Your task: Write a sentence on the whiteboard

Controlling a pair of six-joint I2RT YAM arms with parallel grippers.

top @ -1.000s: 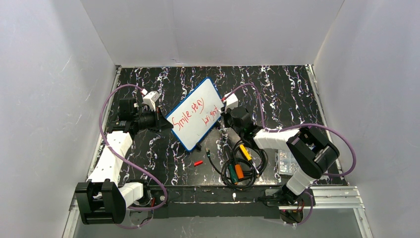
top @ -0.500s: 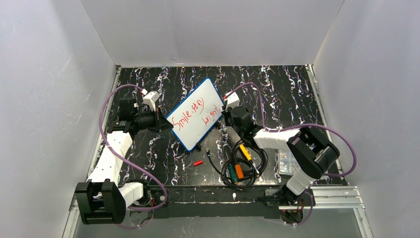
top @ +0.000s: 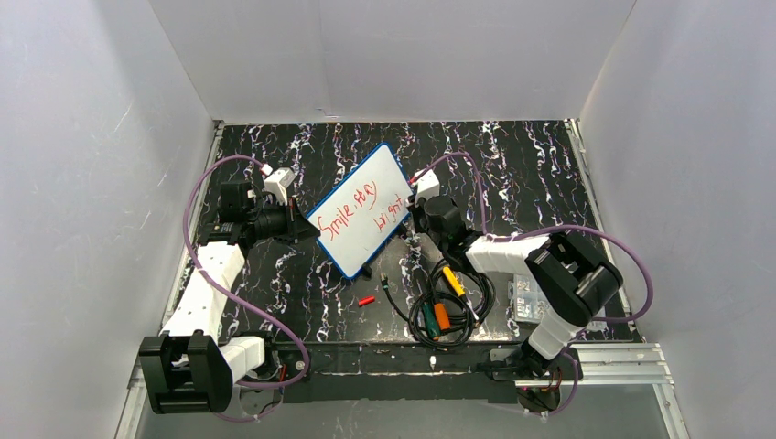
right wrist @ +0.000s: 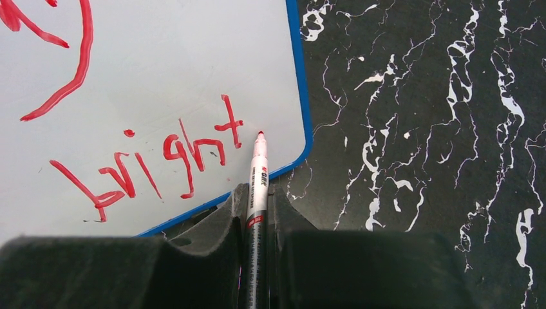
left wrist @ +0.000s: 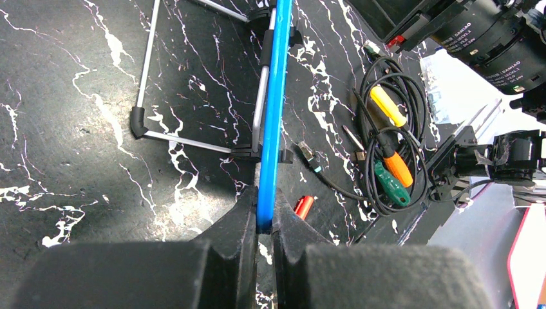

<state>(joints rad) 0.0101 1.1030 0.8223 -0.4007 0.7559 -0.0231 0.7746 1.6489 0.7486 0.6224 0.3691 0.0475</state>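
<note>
The whiteboard (top: pixel 360 210), white with a blue rim, stands tilted on a wire stand (left wrist: pixel 193 138) in the middle of the table. Red words of the sentence (top: pixel 365 207) read "Smile stay" and "bright". My left gripper (top: pixel 302 226) is shut on the whiteboard's blue edge (left wrist: pixel 272 129) at its left side. My right gripper (top: pixel 412 219) is shut on a white marker (right wrist: pixel 256 187). The marker's red tip sits just right of the final "t" of "bright" (right wrist: pixel 154 161), close to the board's corner; whether it touches the board I cannot tell.
A coil of black cable (top: pixel 444 306) with yellow, orange and green-handled tools lies near the front centre. A red marker cap (top: pixel 367 300) lies on the black marbled table (top: pixel 512 165). A clear bag of small parts (top: pixel 526 297) sits under the right arm.
The right arm's elbow has shifted slightly left. The grippers, the whiteboard and the writing look the same.
</note>
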